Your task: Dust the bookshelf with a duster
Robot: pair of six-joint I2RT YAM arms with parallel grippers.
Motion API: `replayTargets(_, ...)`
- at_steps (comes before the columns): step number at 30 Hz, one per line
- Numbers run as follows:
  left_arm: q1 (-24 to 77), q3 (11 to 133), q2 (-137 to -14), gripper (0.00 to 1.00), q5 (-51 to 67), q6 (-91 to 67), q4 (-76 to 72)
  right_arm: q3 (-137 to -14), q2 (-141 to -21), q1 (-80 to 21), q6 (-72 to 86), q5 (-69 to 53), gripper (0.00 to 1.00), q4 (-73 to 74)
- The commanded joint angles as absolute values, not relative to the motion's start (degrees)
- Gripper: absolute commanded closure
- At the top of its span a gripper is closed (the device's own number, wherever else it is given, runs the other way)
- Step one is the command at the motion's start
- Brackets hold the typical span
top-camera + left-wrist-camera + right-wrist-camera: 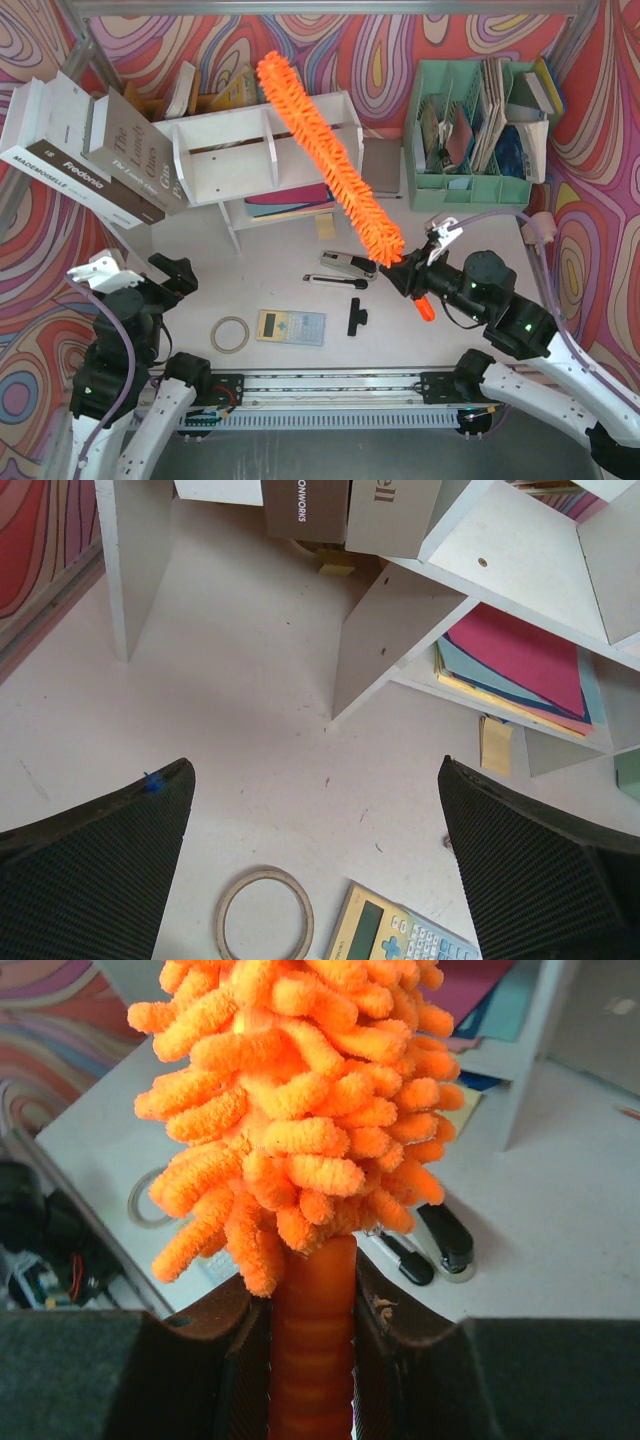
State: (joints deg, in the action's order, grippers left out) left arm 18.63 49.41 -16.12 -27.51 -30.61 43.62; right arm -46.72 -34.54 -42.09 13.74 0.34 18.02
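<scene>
The white bookshelf [225, 135] stands at the back middle, with coloured folders [520, 665] on its lower tier. The long orange duster [325, 145] is held slanted over the shelf's right part, its tip past the shelf's back edge. My right gripper [410, 272] is shut on the duster's orange handle [312, 1350], in front of and right of the shelf. The fluffy head [295, 1100] fills the upper middle of the right wrist view. My left gripper [315, 870] is open and empty, high at the near left, above the table in front of the shelf.
Large books [90, 150] lean at the back left. A mint-green file organizer [480, 120] stands back right. On the table lie a stapler [347, 266], a tape ring [230, 334], a calculator [291, 327] and a small black piece [356, 318].
</scene>
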Motion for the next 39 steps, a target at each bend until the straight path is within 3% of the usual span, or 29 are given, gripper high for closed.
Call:
replayTargets(1,18.4,49.1,-15.6,0.02,-28.5,-30.1,44.0,-44.5,-34.1,-42.5,9.1,-10.9,1.00,12.5)
replayTargets(14,18.4,49.1,-15.8,0.02,-29.2,-30.3,44.2,-40.8,-34.8,-42.5,7.5,-19.3,1.00,11.1)
replayTargets(23,18.3,49.1,-15.6,0.02,-29.6,-30.5,44.6,-36.7,-35.6,-43.4,10.4,-18.2,1.00,8.8)
replayTargets(28,18.3,49.1,-15.9,0.01,-29.7,-30.5,44.5,-36.0,-36.8,-46.6,10.3,-15.0,1.00,9.7)
replayTargets(35,18.3,49.1,-16.4,0.01,-29.8,-30.4,44.5,-34.5,-41.2,-59.8,11.4,-0.5,1.00,9.9)
replayTargets(39,18.3,49.1,-16.4,0.02,-29.8,-30.3,44.5,-33.4,-41.3,-60.7,13.4,2.5,1.00,9.5)
